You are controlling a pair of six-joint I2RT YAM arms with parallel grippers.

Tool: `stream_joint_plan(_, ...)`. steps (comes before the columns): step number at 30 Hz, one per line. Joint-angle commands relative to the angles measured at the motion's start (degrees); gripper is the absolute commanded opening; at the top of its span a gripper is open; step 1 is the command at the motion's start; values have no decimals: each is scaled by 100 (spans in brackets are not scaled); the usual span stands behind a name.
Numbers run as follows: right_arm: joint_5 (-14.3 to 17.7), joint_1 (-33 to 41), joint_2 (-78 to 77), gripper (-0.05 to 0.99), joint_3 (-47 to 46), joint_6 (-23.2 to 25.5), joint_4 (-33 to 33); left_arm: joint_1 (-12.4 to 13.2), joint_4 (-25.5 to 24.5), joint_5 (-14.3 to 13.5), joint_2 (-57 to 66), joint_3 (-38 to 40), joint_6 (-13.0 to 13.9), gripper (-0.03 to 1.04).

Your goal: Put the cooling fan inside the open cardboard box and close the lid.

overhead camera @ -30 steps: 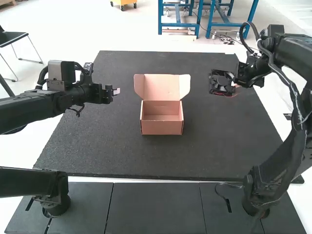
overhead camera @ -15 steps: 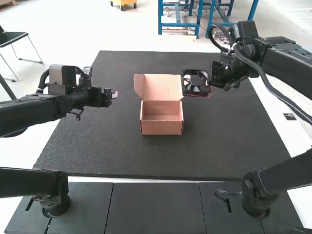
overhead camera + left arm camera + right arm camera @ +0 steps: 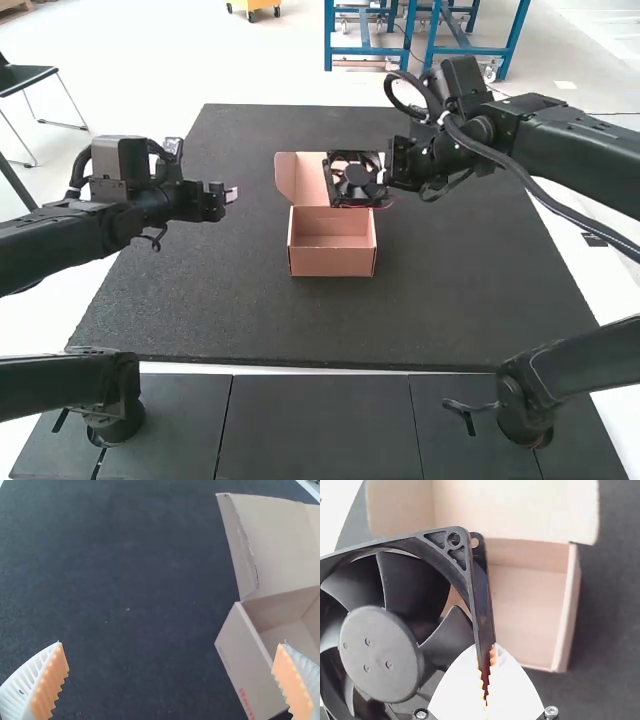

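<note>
A: What has moved since 1 s back?

B: The right arm swung in from the right side of the mat [image 3: 200, 280], fan [image 3: 355, 180] with it. At 1 s the fan hung well right of the box [image 3: 331, 240]. At 0.5 s it was just beside the lid [image 3: 305, 178]. Now it is over the box. The left arm has barely shifted.

A: Where exactly is the fan?

B: In the air, stood on edge, above the far rim of the box opening and in front of the raised lid. It is toward the right half of the box. I cannot tell whether it touches the cardboard.

A: Right end effector [image 3: 388, 185]?

B: Closed on the fan's frame. In the right wrist view its 2 white fingers [image 3: 510, 690] pinch one thin side wall of the fan [image 3: 395, 630], orange pads against the black plastic. The box [image 3: 530, 605] lies beyond the fan, with its inside in sight.

A: And the box?

B: Mid-mat, open, with the lid upright at the far side and its 2 side flaps spread.

A: Left end effector [image 3: 228, 194]?

B: It hovers left of the box, apart from it and pointing toward it. The fingers are spread wide with nothing between them. In the left wrist view [image 3: 170, 677] they frame bare mat [image 3: 110, 580] and the box's near left corner [image 3: 250, 645].
</note>
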Motion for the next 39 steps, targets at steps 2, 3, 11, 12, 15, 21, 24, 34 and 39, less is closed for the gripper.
stream_joint_plan(2, 188, 226, -115, -2, -135, 411, 448, -20, 46, -53, -208, 13, -95, 96)
stream_joint_plan(3, 232, 262, -124, -2, -214, 499, 589, -20, 63, -53, -226, 13, -104, 96)
stream_joint_plan(11, 926, 596, -124, -2, -829, 666, 1521, -20, 265, -62, -261, 13, -280, 96)
stream_joint_plan(12, 979, 657, -124, -2, -882, 684, 1609, -20, 274, -62, -261, 22, -315, 96)
stream_joint_plan(15, 1146, 912, -115, -2, -1058, 789, 1872, -11, 274, -62, -279, 40, -368, 96)
stream_joint_plan(21, 1322, 1237, -18, -2, -1348, 965, 1987, -20, 248, -62, -446, -4, -377, 96)
stream_joint_plan(24, 1419, 1246, 26, -2, -1365, 956, 2048, -20, 230, -62, -542, -75, -377, 96)
stream_joint_plan(34, 1383, 1246, 685, -2, -750, 657, 1565, -29, 63, -62, -771, -180, -306, 96)
stream_joint_plan(39, 1304, 1228, 984, -2, -478, 613, 1336, -29, 2, -53, -859, -189, -289, 96)
